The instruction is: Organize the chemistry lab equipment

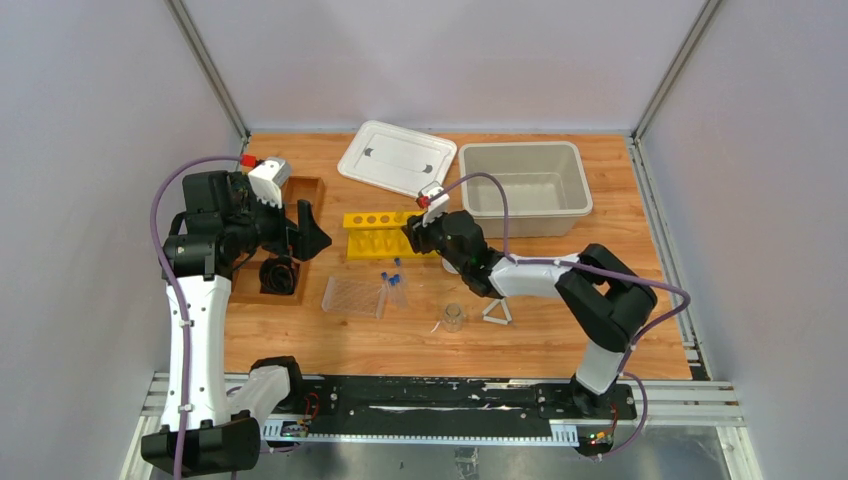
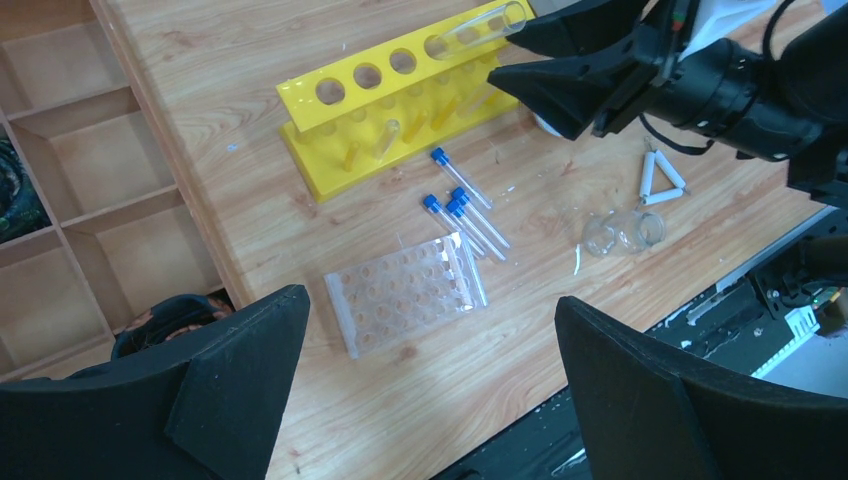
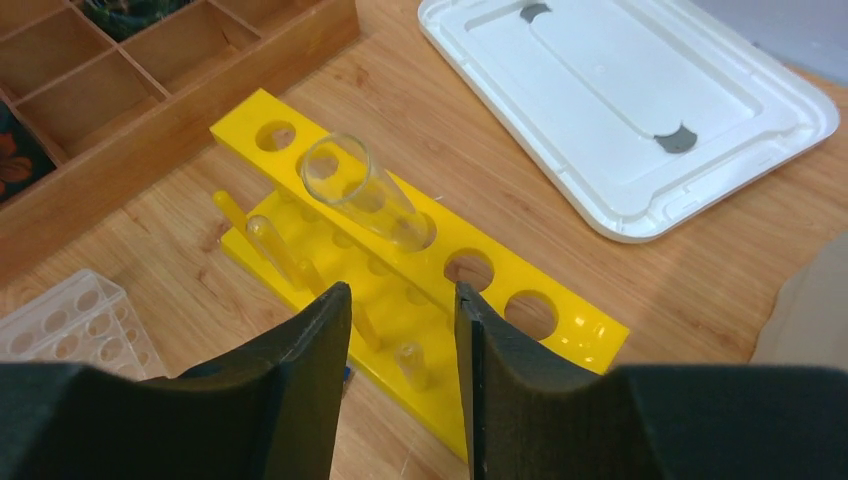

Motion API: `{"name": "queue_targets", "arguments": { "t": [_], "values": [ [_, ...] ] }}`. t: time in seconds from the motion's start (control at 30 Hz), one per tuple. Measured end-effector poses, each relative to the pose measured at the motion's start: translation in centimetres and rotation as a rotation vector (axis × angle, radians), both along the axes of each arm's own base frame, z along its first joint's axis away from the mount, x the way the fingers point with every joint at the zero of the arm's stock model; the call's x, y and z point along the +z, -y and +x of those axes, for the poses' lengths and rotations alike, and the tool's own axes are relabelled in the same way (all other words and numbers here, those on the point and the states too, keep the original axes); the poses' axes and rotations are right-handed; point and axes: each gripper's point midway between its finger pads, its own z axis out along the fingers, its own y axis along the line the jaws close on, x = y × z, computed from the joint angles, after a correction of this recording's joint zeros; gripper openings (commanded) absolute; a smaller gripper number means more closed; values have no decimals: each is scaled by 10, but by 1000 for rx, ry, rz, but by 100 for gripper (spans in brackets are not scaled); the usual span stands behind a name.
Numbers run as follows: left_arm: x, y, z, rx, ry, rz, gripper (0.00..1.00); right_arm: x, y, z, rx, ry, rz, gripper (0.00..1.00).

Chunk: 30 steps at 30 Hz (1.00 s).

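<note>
A clear plastic rack (image 1: 353, 295) lies flat on the table, with four blue-capped tubes (image 1: 392, 284) loose beside it. A small glass beaker (image 1: 454, 318) and a white triangle (image 1: 497, 313) lie nearer the front. My right gripper (image 3: 400, 300) is open and empty, just over a yellow test-tube rack (image 3: 480, 300). A clear glass tube (image 3: 362, 192) leans in one of its holes. My left gripper (image 2: 428, 297) is wide open and empty, high above the right edge of the wooden tray. The white dome piece is not clearly in view.
A wooden compartment tray (image 1: 300, 190) stands at the left, under my left arm. A white lid (image 1: 397, 157) and a grey bin (image 1: 522, 185) stand at the back. The beaker (image 2: 625, 232) and the triangle (image 2: 660, 178) also show in the left wrist view.
</note>
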Motion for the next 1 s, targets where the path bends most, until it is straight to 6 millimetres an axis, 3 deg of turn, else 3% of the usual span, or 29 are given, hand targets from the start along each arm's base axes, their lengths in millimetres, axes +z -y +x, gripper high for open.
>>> {"name": "queue_targets", "arguments": {
  "t": [0.17,0.37,0.47,0.6,0.77,0.9,1.0],
  "values": [
    [0,0,0,0,0,0,100,31,6,-6,-13,10,41,50],
    [1,0,-1,1,3,0,100,57,5,-26,-16,-31,48,32],
    [1,0,-1,5,6,1,100,56,-5,-41,2,-111,53,29],
    [1,-2,-1,13,6,7,100,31,-15,-66,19,-240,6,27],
    [1,-2,-1,18,6,9,100,-23,-29,-89,21,-382,-109,26],
    [2,-2,-2,17,12,10,100,-58,-28,-87,-24,-437,-195,27],
    [3,-2,-3,17,15,10,100,-73,-26,-78,-76,-434,-238,27]
  ]
}}
